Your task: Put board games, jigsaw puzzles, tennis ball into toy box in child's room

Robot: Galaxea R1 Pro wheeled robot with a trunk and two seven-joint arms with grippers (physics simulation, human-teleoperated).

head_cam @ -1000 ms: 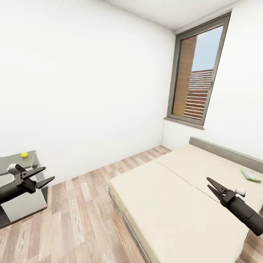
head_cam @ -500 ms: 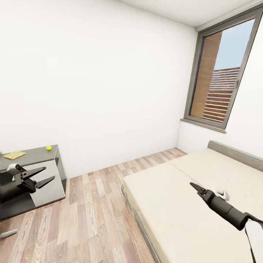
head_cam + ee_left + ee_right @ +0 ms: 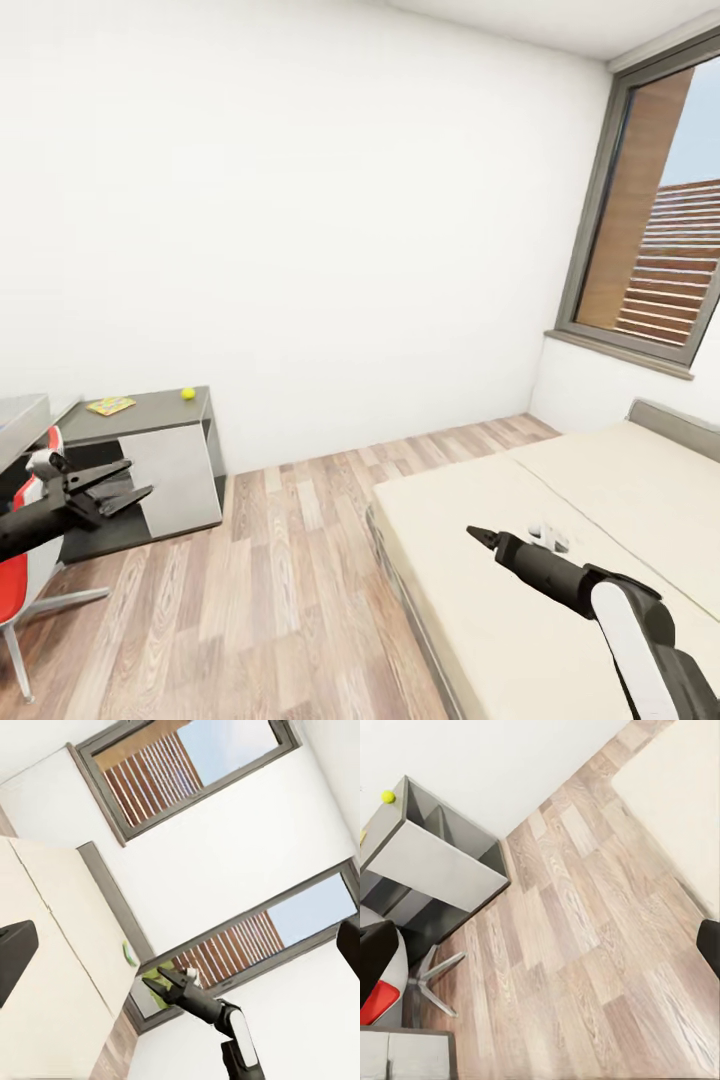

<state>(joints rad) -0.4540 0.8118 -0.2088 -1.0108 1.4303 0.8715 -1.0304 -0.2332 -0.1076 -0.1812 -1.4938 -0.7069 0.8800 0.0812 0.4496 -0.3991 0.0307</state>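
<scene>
The left black claw [image 3: 128, 479] is hanging released, empty, over the wood-plank floor [image 3: 290, 590] in front of the low dark grey cabinet surface [image 3: 150, 410]. A small yellow tennis ball [image 3: 188, 394] and a flat bright jigsaw-patterned square [image 3: 111, 405] are lying on that surface, well apart. The right black claw [image 3: 478, 535] is pointing over the wide cream mattress bed [image 3: 640, 480]; whether it is clenched I cannot tell

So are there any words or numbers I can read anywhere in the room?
None can be read.
The jigsaw puzzle on the table shows only a colourful pattern, too small and blurred to tell whether it bears any lettering.
The tennis ball shows no marking.
</scene>
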